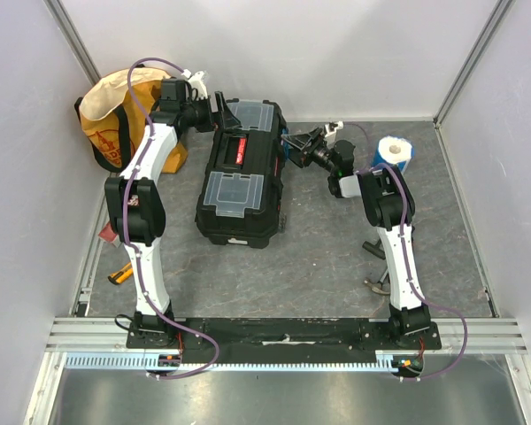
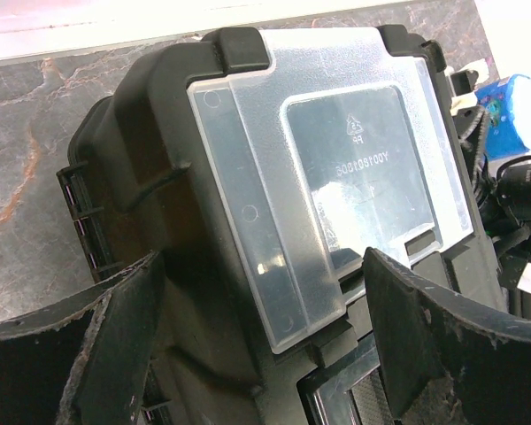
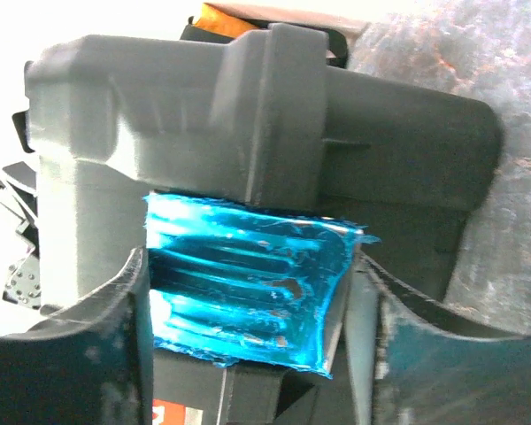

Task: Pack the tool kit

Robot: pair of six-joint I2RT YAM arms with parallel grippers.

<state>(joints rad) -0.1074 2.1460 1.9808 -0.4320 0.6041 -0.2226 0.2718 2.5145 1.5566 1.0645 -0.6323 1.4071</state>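
The tool kit [image 1: 239,173] is a black toolbox lying shut on the grey mat, with two clear lids and a red-marked handle on top. My left gripper [image 1: 219,110] is at its far left corner. In the left wrist view the left gripper [image 2: 274,354] is open, its jaws either side of the far clear lid [image 2: 336,168], close above it. My right gripper [image 1: 292,144] is at the box's right side. In the right wrist view the right gripper [image 3: 252,354] is closed on a blue wrapped item beside the toolbox wall [image 3: 203,115].
A yellow-orange fabric bag [image 1: 115,115] stands at the back left. A blue-and-white roll [image 1: 394,152] stands at the back right. Hand tools [image 1: 378,266] lie beside the right arm. A yellow-handled tool [image 1: 119,274] lies at the left edge. White walls enclose the mat.
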